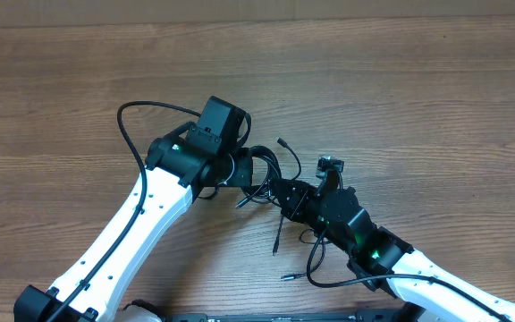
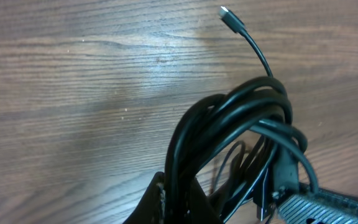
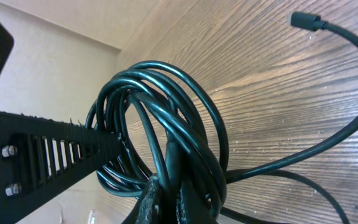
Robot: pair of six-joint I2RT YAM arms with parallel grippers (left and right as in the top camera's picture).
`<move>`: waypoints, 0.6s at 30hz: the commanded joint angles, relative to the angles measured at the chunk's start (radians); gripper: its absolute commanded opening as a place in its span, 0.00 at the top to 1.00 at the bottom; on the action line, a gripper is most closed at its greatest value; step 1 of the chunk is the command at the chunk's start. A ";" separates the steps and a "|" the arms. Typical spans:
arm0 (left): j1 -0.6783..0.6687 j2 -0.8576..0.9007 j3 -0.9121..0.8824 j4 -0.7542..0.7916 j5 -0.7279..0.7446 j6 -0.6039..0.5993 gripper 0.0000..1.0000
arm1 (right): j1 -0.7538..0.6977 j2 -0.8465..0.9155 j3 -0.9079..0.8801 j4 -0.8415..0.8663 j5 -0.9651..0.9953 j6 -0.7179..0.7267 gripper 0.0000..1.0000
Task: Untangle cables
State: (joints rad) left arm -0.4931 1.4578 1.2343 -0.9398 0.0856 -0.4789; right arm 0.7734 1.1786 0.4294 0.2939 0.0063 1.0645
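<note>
A tangled bundle of thin black cables [image 1: 262, 179] hangs between my two grippers at the table's middle. My left gripper [image 1: 238, 168] is shut on one side of the bundle; in the left wrist view the coiled loops [image 2: 235, 118] rise from its jaws [image 2: 179, 199], and a plug tip [image 2: 227, 15] sticks up. My right gripper [image 1: 286, 195] is shut on the other side; in the right wrist view the loops [image 3: 166, 118] pass between its jaws [image 3: 173, 196] and a free end with a plug [image 3: 306, 21] curves off right. Loose ends [image 1: 277, 240] trail on the table.
The wooden table [image 1: 401, 89] spreads all round. A thicker black arm cable [image 1: 130, 134] loops up beside the left arm, and another [image 1: 329, 277] curls by the right arm. The other gripper's ribbed finger [image 3: 48, 146] shows in the right wrist view.
</note>
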 commanded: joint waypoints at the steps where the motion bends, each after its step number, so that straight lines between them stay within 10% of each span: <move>1: -0.005 -0.006 -0.004 0.011 -0.030 -0.156 0.96 | 0.026 0.001 0.017 0.011 -0.017 0.066 0.96; 18: -0.005 -0.006 -0.004 -0.010 -0.242 -0.721 0.96 | 0.150 0.003 0.017 -0.028 -0.050 0.143 0.96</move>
State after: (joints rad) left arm -0.5045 1.4578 1.2301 -0.9730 -0.0692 -1.0653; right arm 0.8928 1.1786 0.4301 0.2817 0.0002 1.1831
